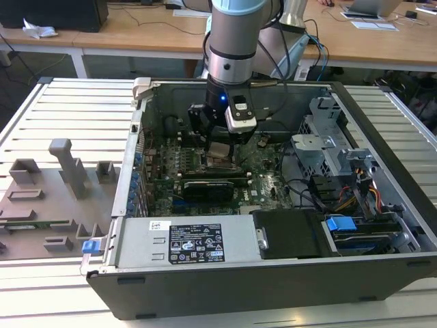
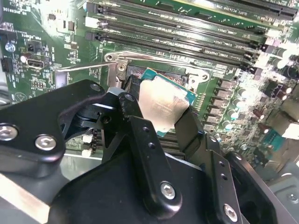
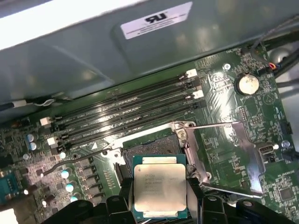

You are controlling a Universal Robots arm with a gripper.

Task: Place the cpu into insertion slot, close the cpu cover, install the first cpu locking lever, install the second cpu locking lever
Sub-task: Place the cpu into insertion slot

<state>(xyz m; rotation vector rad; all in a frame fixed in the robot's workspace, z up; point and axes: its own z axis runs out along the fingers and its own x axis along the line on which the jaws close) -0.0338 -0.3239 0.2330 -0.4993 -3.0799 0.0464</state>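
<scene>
CPU (image 3: 160,189) is pinched by two opposite edges between the black fingers (image 3: 126,193) of the hand (image 3: 160,198), which is closed only as far as the chip's width lets it. The open computer case (image 1: 273,287) lies on a slatted counter (image 1: 68,109), and the arm reaches down into it over the green motherboard (image 3: 224,135). In the first wrist view the long black memory slots (image 3: 126,112) run beyond the insertion slot (image 3: 152,145), whose dark frame shows just past the chip's far edge. The cpu cover (image 3: 246,158) looks swung open to one side, and the thin wire locking levers (image 3: 212,125) stand released. In the second wrist view the chip (image 2: 163,100) hangs over the socket opening and looks tilted, one edge lower than the other, so I judge it is not yet seated. The main risk is a skewed descent. If the chip goes down tilted or off the socket's outline, a corner could catch the frame or press on the fine contacts and bend them. A loose pinch on such thin edges could also let it slip and drop crooked.
</scene>
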